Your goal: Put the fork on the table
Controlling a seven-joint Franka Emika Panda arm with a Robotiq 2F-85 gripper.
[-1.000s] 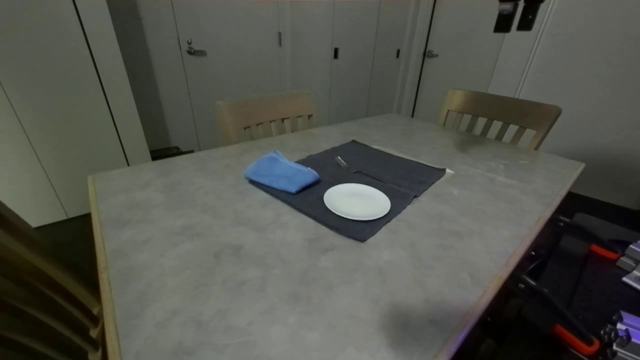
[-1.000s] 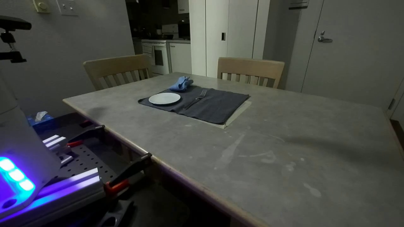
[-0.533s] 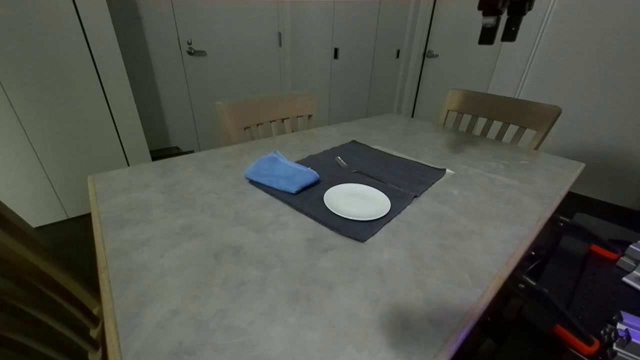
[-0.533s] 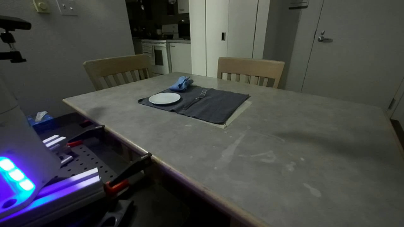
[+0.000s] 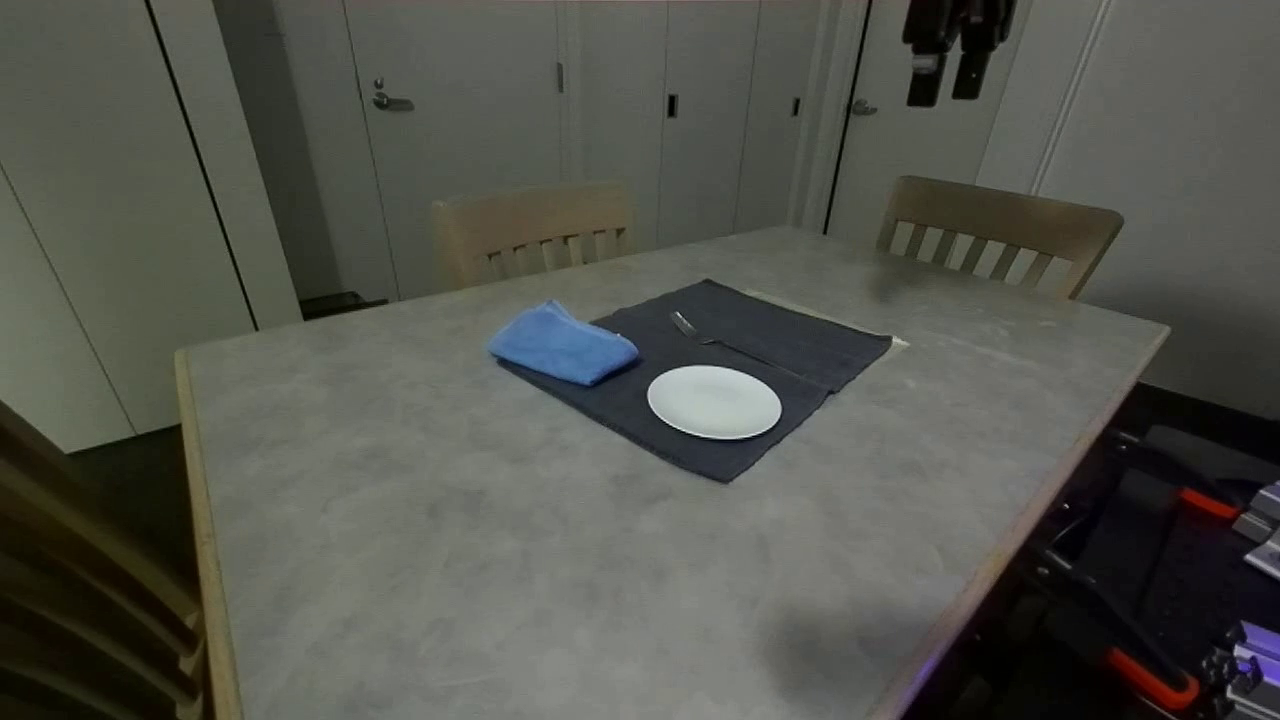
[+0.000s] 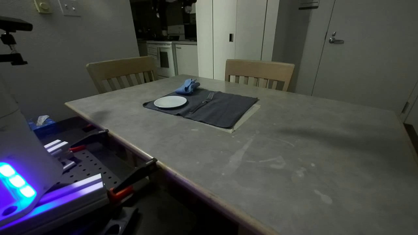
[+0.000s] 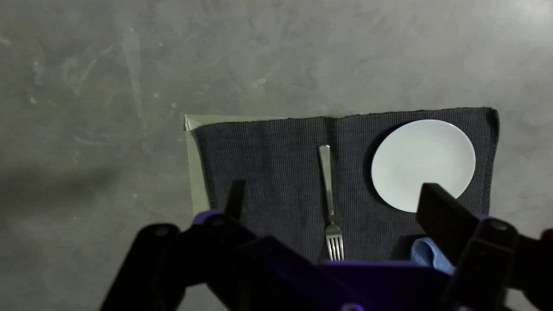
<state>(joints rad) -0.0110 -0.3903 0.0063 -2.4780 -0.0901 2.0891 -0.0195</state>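
Over the rectangular, mottled grey, stone-look desk (image 5: 600, 560), the black, two-fingered jaws now hang lower, spread wide and holding nothing; I'd guess the reach is beginning. Inside the desk's pale edges, a dark-grey, rectangular, ribbed-cloth mat (image 7: 276, 185) carries a round, white, ceramic-looking plate (image 7: 423, 166) and, beside it, the slender grey metal fork (image 7: 329, 194).

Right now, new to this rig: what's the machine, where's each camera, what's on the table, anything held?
It's one robot arm ending in a two-fingered gripper. Two exterior cameras look across the table from different places; the third sits on the wrist and looks down past the gripper. On the table lies a dark grey placemat, bearing a white plate and, beside it, a fork; a folded blue cloth sits at one corner. The gripper hangs open above, holding nothing.
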